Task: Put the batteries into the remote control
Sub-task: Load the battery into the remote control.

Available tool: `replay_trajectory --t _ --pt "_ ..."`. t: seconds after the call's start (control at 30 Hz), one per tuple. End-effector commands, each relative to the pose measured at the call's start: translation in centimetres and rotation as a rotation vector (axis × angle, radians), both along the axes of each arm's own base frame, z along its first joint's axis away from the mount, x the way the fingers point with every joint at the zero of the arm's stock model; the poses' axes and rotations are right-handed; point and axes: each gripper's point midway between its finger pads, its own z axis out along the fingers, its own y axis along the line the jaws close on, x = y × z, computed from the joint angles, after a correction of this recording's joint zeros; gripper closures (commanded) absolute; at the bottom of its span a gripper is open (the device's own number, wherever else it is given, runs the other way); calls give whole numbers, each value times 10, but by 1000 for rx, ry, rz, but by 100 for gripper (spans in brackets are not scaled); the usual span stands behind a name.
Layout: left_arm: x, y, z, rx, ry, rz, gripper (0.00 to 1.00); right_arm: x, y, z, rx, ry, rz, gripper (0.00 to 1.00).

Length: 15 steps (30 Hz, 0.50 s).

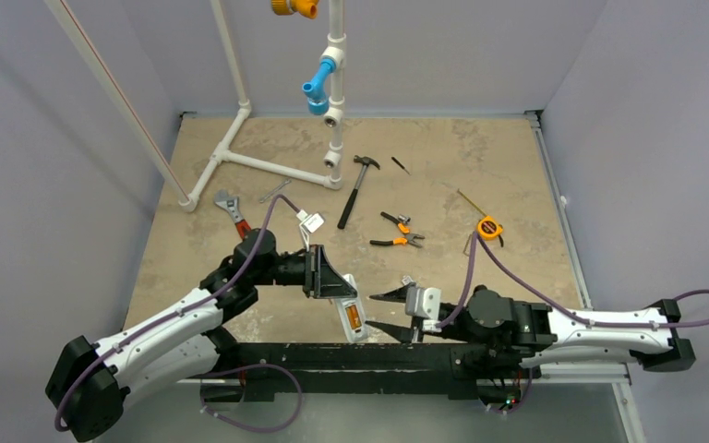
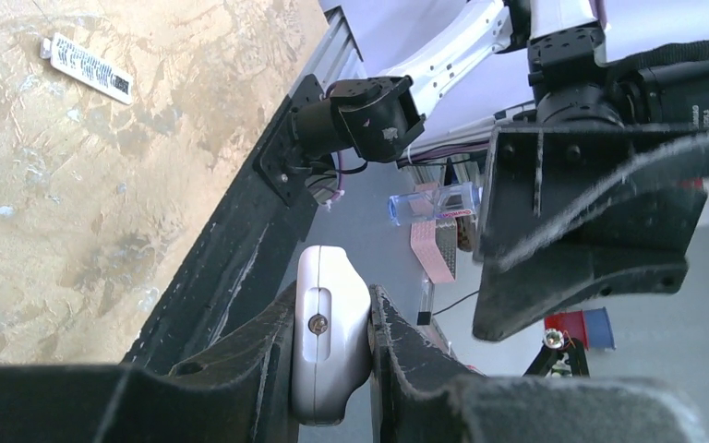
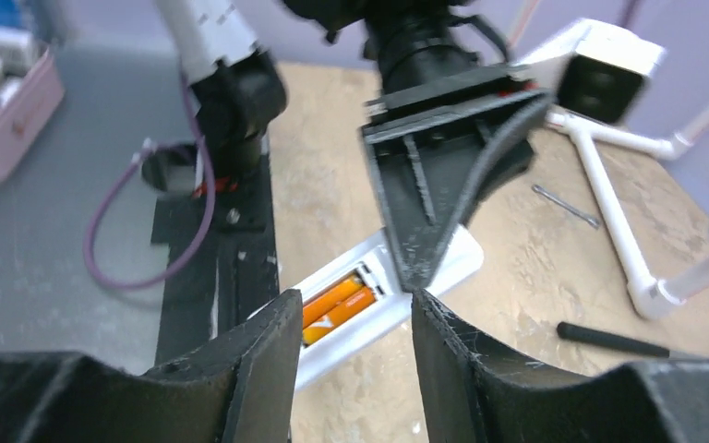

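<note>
Batteries (image 3: 336,308): two orange cells lie side by side in the recess of the remote (image 3: 457,263), lengthwise along the handset. Both look seated; no loose cell shows in any view.

Remote: recess side up, above the near edge of the table (image 1: 480,157), just beyond the black rail (image 1: 360,355). In the top view its long axis runs from far to near, with the near end swung slightly right. The left wrist view shows that end jutting out over the rail. The body is carried, not resting on the table.

Left gripper (image 2: 330,318): clamped through the thickness of the remote at its far part, one finger on each face. The recess is left uncovered.

Right gripper (image 1: 370,311): jaws apart, nothing between them. It sits just right of the remote with its fingertips pointing left at the battery end, near but not touching. In its own wrist view the recess falls within the gap between its fingers.

Relation for the next move: the remote lies directly left of the right gripper, its long axis crossing the line of approach. The right is the only free arm and is close. Loading appears done or nearly so. No battery cover can be made out.

Hammer (image 1: 355,189) and pliers (image 1: 397,235) lie well apart, farther back.
</note>
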Motion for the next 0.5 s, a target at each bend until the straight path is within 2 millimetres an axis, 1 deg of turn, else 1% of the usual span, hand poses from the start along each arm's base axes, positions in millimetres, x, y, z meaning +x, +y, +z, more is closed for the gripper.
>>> replay_trajectory --t 0.0,0.07,0.1,0.2,0.23,0.3,0.47 --pt "0 -1 30 -68 -116 -14 100 28 -9 22 238 313 -253 54" --pt "1 0 32 -68 -138 -2 100 40 -15 13 251 465 -385 54" --pt "2 1 33 -68 -149 4 100 41 -15 8 245 516 -412 54" --pt "3 2 37 -74 -178 16 100 29 -5 -4 237 661 -393 47" --pt "3 3 38 -75 -185 16 100 22 -1 -8 232 702 -363 43" --pt "3 3 41 -79 -192 15 100 15 5 -12 256 769 -330 36" --pt "1 4 44 -88 -201 10 100 13 9 -12 343 864 -308 34"
